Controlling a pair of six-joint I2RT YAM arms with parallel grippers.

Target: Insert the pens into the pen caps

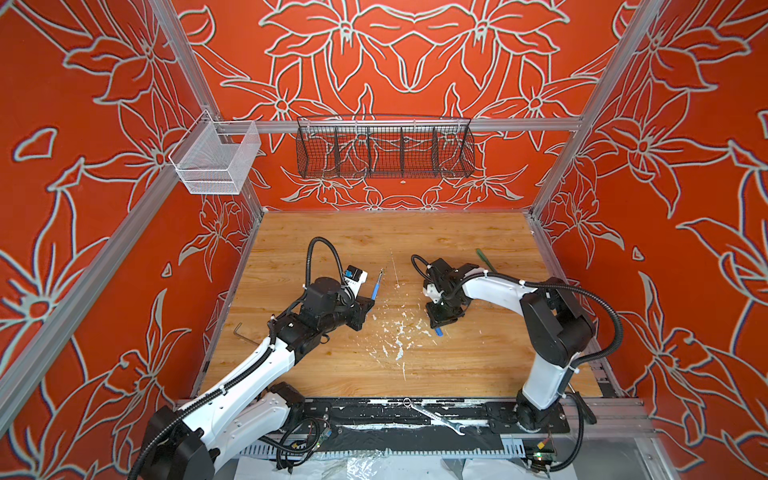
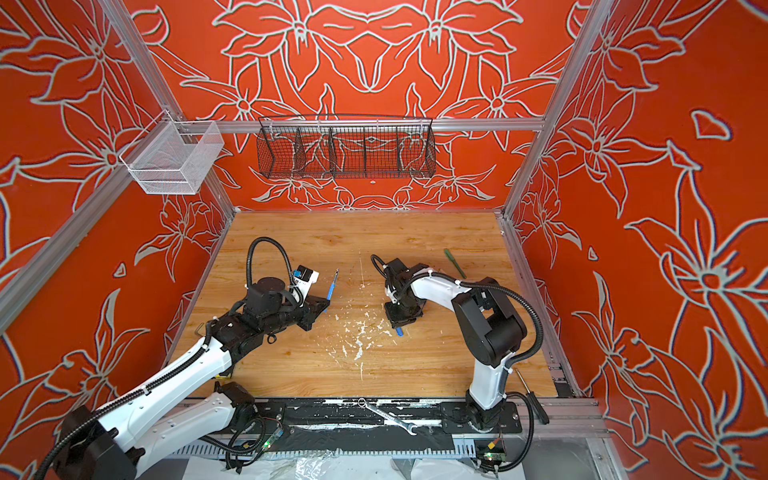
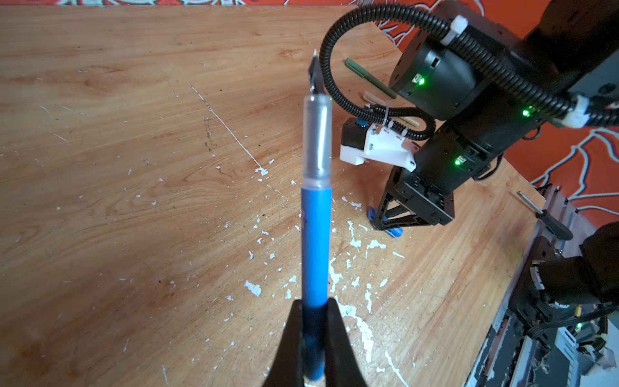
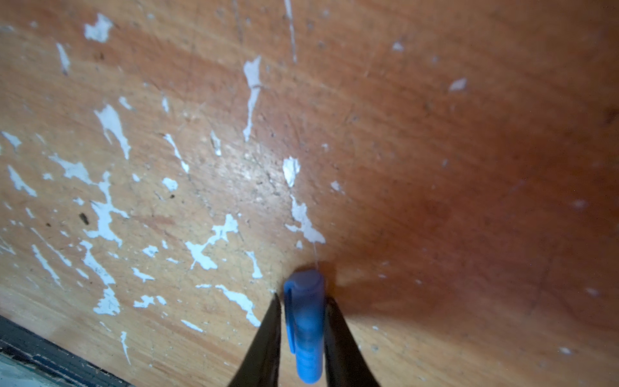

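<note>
Blue is the colour at both grippers. In both top views your left gripper (image 1: 369, 303) holds the blue pen (image 1: 376, 286) raised off the wooden table (image 1: 332, 232), with its dark tip aimed at the back wall. The right gripper (image 1: 437, 324) points down at the blue cap (image 1: 439, 331), which lies on the table by the white scuffs. The green pen (image 1: 484, 258) lies beyond the right arm, well apart from both.

In the left wrist view, the jaws are pinched tight on the rear of the blue barrel. A beige pen (image 3: 374, 98) lies near the green one, partly hidden by a cable.

In the right wrist view, the cap lies on the wood between jaws drawn narrow. The fingers (image 4: 268, 335) sit just beside it, and you cannot tell whether they press it.
</note>
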